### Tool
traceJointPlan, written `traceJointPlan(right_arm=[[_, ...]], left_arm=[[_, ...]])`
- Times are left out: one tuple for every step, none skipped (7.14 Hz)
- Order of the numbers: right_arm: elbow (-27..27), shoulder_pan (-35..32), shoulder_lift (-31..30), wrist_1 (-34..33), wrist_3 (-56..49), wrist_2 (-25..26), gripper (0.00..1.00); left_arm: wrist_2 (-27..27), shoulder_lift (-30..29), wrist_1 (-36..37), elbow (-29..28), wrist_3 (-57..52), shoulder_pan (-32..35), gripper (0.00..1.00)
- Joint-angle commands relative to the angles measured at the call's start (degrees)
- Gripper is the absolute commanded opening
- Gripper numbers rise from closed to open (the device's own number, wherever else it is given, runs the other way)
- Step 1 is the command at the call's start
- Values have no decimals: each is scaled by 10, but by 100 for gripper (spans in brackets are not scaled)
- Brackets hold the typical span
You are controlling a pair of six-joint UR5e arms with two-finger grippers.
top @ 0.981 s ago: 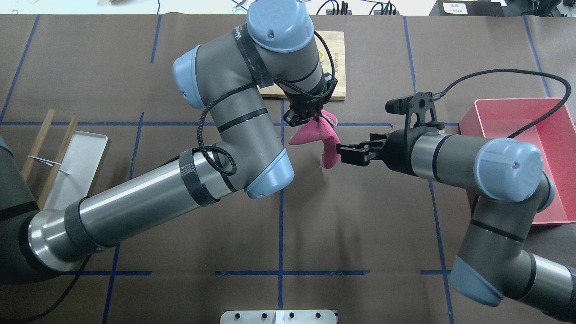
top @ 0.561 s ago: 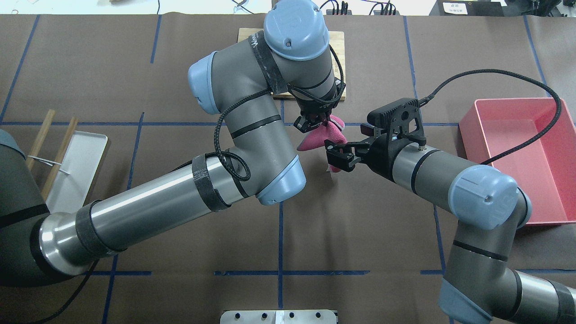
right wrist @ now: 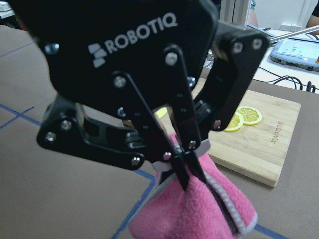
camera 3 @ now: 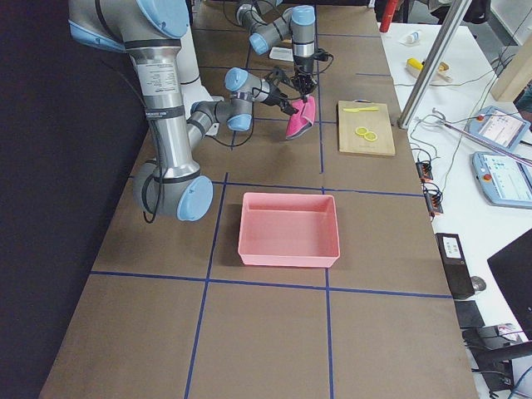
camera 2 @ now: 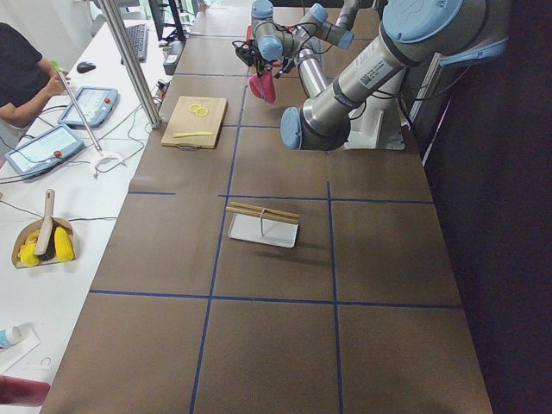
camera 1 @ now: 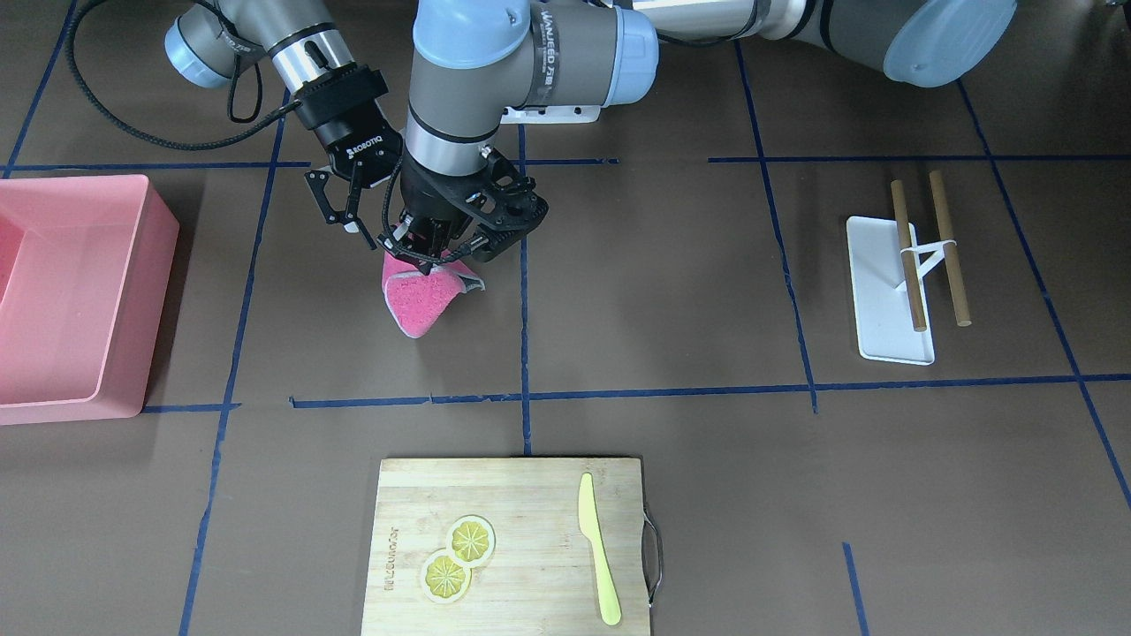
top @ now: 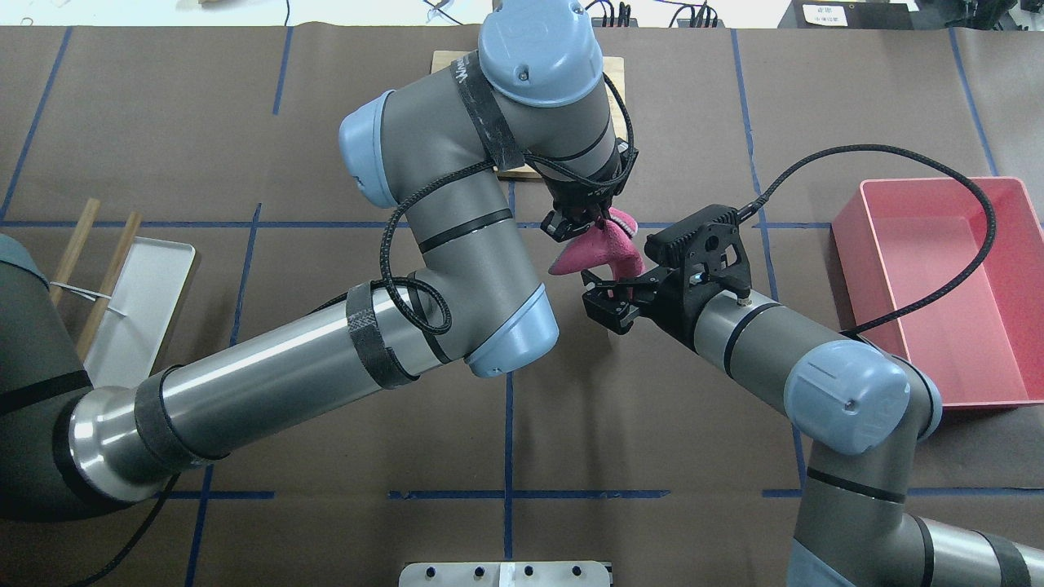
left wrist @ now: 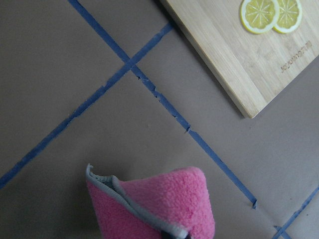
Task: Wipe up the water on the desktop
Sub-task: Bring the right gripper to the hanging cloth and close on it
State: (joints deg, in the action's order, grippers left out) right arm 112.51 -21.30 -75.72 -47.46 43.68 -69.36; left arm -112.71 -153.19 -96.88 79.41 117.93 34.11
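Desktop (camera 1: 707,291): brown, blue tape grid. Left gripper (camera 1: 430,258) pinches pink cloth (camera 1: 417,305); right gripper (camera 1: 345,223) spread, empty, beside it. "ROBOTIQ" on both.

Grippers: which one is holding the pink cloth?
The left gripper, pointing straight down, is shut on the pink cloth; the right gripper is open beside it.

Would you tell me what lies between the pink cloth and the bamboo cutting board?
Only bare desktop, crossed by one blue tape line, separates the pink cloth from the cutting board. The front-facing view shows it best.
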Motion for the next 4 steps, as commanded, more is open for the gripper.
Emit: traceJointPlan(right_arm=[[-2, 8, -2, 0, -1, 8, 97], [-3, 8, -2, 0, -1, 8, 96], [-4, 8, -2, 0, -1, 9, 94], [-4, 8, -2, 0, -1, 13, 92]], left_arm=[[-2, 0, -2, 14, -1, 1, 2], [-7, 2, -2, 18, -1, 1, 2], [-28, 4, -2, 23, -1, 1, 2], [-29, 5, -2, 26, -1, 1, 2]])
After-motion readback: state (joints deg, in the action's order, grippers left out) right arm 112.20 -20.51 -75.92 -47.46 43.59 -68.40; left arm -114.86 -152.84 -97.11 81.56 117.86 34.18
